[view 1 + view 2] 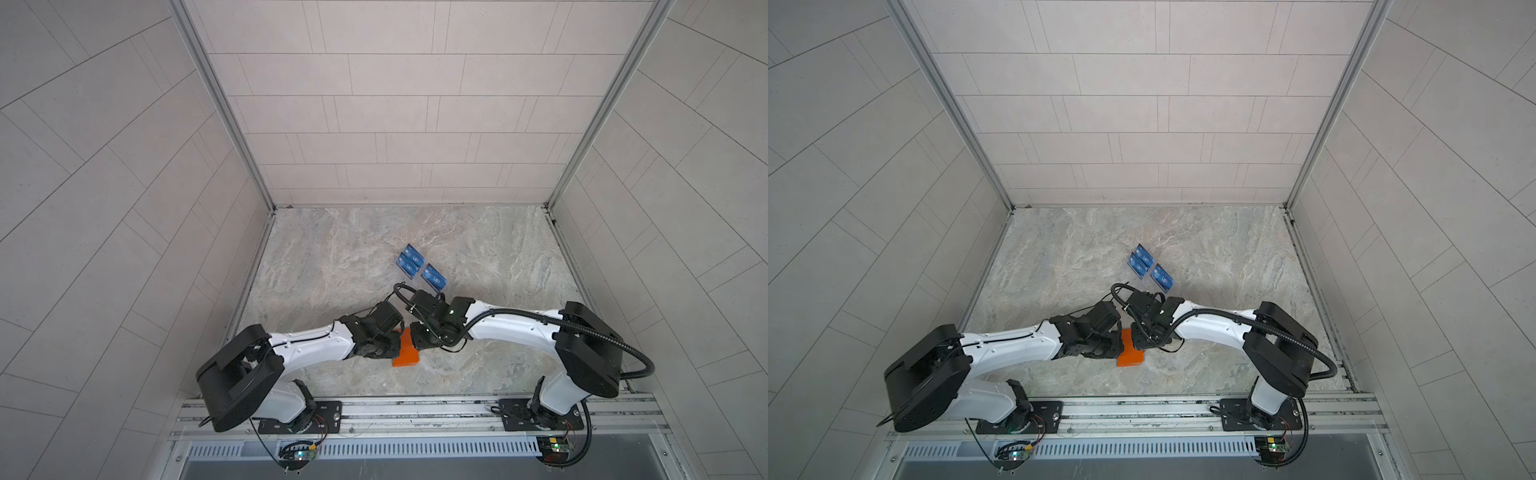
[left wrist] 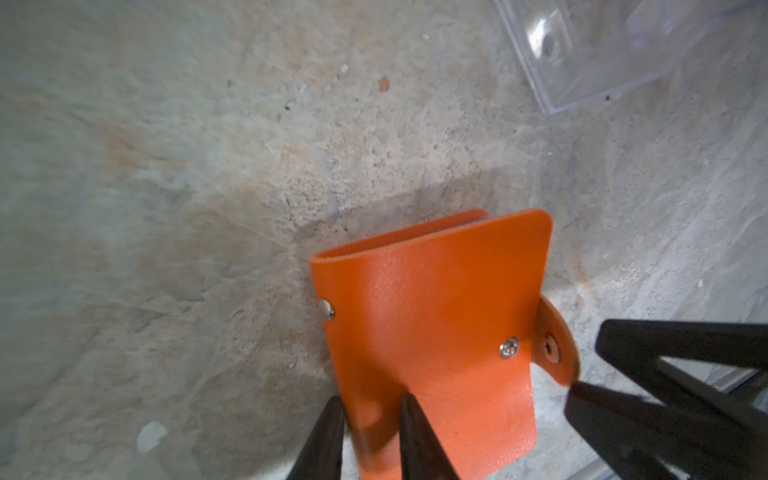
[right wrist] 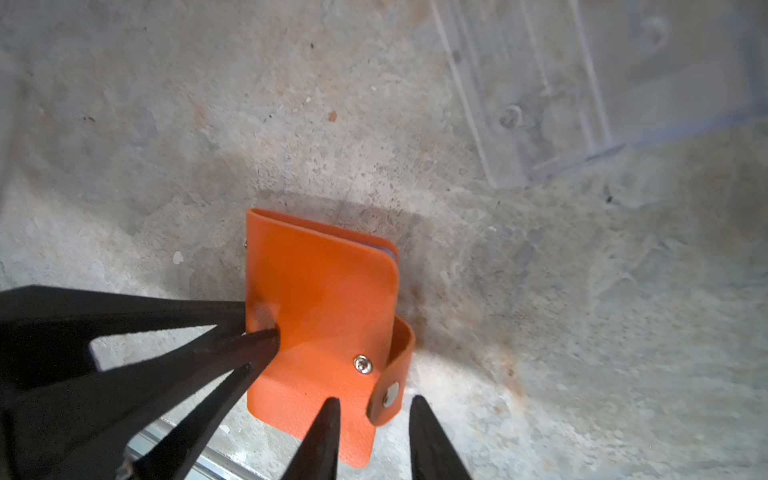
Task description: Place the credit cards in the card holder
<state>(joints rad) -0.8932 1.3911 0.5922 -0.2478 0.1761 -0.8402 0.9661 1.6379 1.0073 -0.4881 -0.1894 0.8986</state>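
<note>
Where the two arms meet, close to the middle of the table's [image 1: 332,257] front edge, the orange card holder [image 1: 406,358] lies flat with its cover folded over and its snap undone. The left gripper [image 2: 370,399] comes in low at the holder's spine side. Its fingers are only narrowly parted, one just outside the spine edge and one pressed on top of the cover, pinching that edge between them. On the opposite side, the right gripper [image 3: 374,399] stands with its jaws spread. One finger is over the cover, the other is over bare table, and the loose snap tab [image 3: 390,395] curls up between them. The left wrist view shows the tab's end just at one finger, but I cannot tell whether they touch. Farther back, toward the middle of the table, stands a clear rack [image 2: 582,62], well apart from the holder. Both top views show three blue credit cards [image 1: 433,276] propped in it, two stepped one behind the other and one beside them on the right.
</note>
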